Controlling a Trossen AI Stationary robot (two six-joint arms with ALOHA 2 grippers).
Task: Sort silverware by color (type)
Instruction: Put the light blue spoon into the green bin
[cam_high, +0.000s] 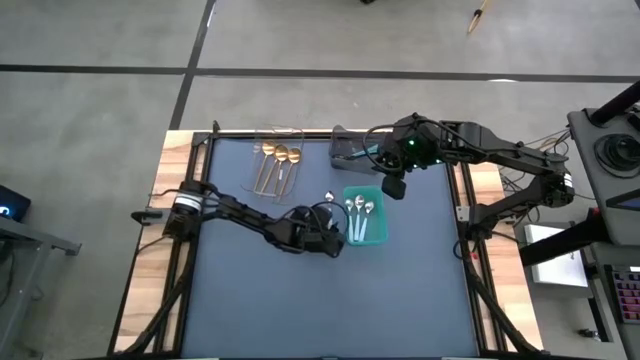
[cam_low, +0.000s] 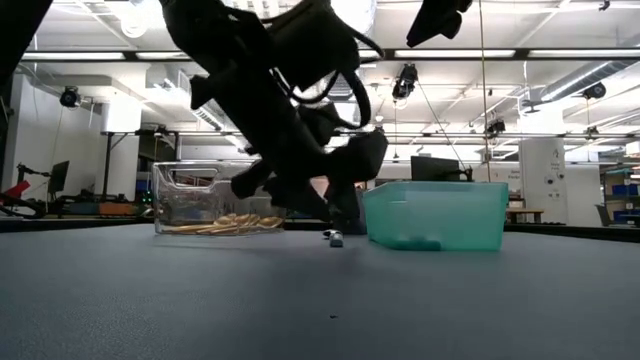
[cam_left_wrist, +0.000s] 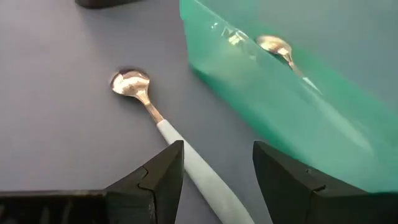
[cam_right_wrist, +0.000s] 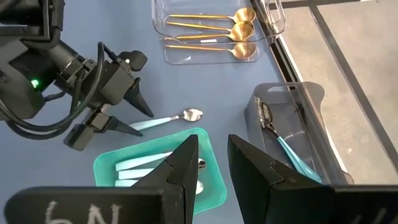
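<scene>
- While one silver spoon with a light-blue handle (cam_left_wrist: 163, 127) lies alone on the dark counter (cam_high: 300, 300), just beside the teal bin (cam_high: 377, 236), sits as the one piece seen outside a bin.
- Left end effector (cam_left_wrist: 214, 171) low over that handle, fingers apart on either side of it, nothing gripped; placed so, likely, to close on the handle and lift.
- Handle pointing toward the end effector, bowl away, which suits a grasp on the slim end.
- Teal bin holding matching blue-handled spoons (cam_right_wrist: 143, 163), so the stray one probably belongs there.
- Clear bin (cam_right_wrist: 217, 57) holding three all-gold spoons (cam_right_wrist: 211, 30), lined up side by side.
- Grey bin (cam_right_wrist: 311, 124) holding at least one dark spoon with a teal handle (cam_right_wrist: 292, 155).
- Right end effector (cam_right_wrist: 211, 174) raised above the bins, between teal and grey, fingers narrowly parted and empty; appears to wait clear of the left arm.
- Counter a dark matte mat framed in black, on a pale wooden top (cam_high: 150, 260).
- Beyond, a workshop hall with ceiling strip lights, desks and monitors; no person in sight.
</scene>
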